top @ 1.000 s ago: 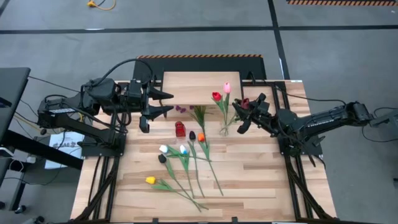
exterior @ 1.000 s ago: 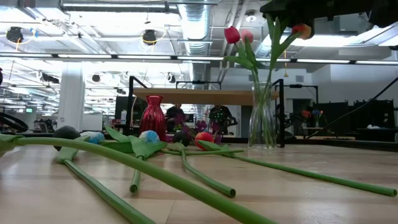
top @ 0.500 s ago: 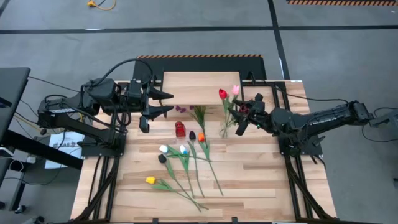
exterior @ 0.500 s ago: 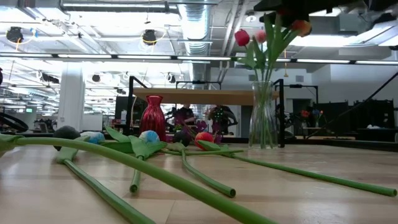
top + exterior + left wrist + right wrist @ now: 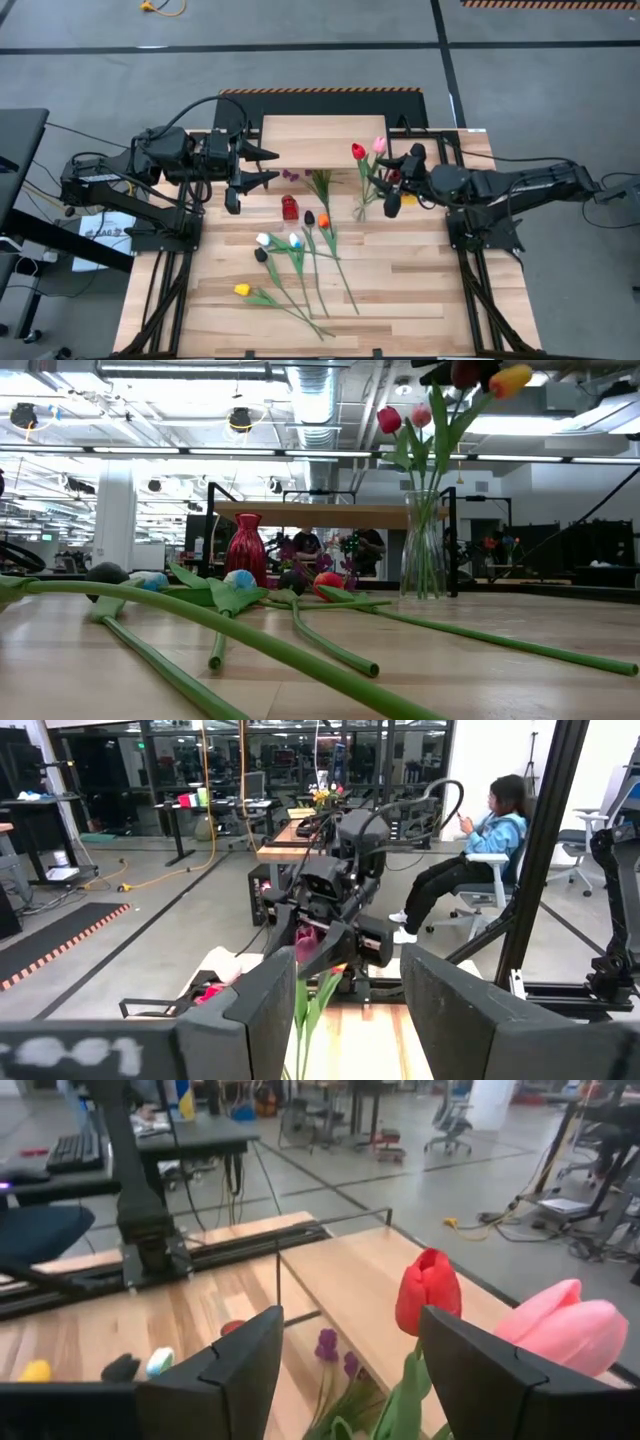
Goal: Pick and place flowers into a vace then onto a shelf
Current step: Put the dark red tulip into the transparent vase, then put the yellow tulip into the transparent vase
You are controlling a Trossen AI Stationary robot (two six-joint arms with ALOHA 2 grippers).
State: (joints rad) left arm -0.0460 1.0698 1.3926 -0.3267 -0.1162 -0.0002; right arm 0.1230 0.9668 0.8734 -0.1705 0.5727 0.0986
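Hovering just beside the clear vase (image 5: pixel 423 550), the right gripper (image 5: pixel 392 187) has its fingers spread wide with a dark red tulip head between them; the red tulip (image 5: pixel 428 1290) and pink tulip (image 5: pixel 560 1327) stand in that vase right ahead of it, with the shelf (image 5: pixel 322 143) beyond them. Off across the table the left gripper (image 5: pixel 268 165) waits, partly parted and empty, at the shelf's far end. Loose flowers (image 5: pixel 300 262) lie on the tabletop (image 5: pixel 420 290) near a small red vase (image 5: pixel 290 208). The characters "001" are readable on the left gripper.
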